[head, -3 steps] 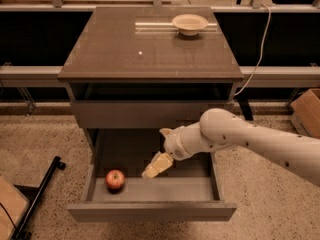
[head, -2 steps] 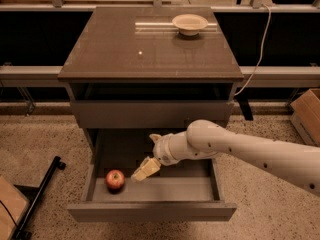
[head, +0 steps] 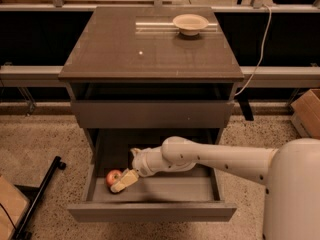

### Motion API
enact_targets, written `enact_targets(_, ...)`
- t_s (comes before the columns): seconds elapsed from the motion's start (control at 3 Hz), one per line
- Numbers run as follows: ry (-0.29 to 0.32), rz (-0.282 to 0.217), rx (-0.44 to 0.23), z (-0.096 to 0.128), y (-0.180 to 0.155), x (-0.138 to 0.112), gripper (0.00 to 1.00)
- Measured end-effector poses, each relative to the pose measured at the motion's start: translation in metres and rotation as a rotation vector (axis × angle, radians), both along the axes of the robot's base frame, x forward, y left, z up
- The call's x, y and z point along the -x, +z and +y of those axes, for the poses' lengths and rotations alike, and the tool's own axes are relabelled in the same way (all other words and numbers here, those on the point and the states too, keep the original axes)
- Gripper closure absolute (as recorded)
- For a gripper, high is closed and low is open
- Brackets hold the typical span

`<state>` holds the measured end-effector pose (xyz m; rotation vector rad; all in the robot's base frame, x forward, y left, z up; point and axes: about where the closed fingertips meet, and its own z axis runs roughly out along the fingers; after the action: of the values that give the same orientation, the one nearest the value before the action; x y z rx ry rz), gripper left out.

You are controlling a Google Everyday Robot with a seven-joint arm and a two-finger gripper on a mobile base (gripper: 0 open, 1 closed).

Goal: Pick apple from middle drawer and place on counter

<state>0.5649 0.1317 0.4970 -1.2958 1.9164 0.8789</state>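
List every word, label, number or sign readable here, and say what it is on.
None: no words, labels or numbers can be read on the counter, bowl, middle drawer, apple, cardboard box or the gripper, which sits in the drawer beside the apple.

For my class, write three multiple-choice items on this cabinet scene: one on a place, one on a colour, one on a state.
1. Where is the apple?
A on the floor
B in the lower drawer, left side
C on a chair

2. What colour is the bowl?
A cream
B blue
C black

3. The lower drawer is:
A shut
B pulled open
C taken out

Key:
1 B, the apple lies inside it, with the end effector right at it.
2 A, the bowl on the counter is cream.
3 B, its inside shows.
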Motion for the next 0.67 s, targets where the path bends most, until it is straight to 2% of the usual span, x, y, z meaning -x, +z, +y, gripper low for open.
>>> enact_targets(0.67,0.018,0.105,-0.040,0.064,-0.082,0.000,0.00)
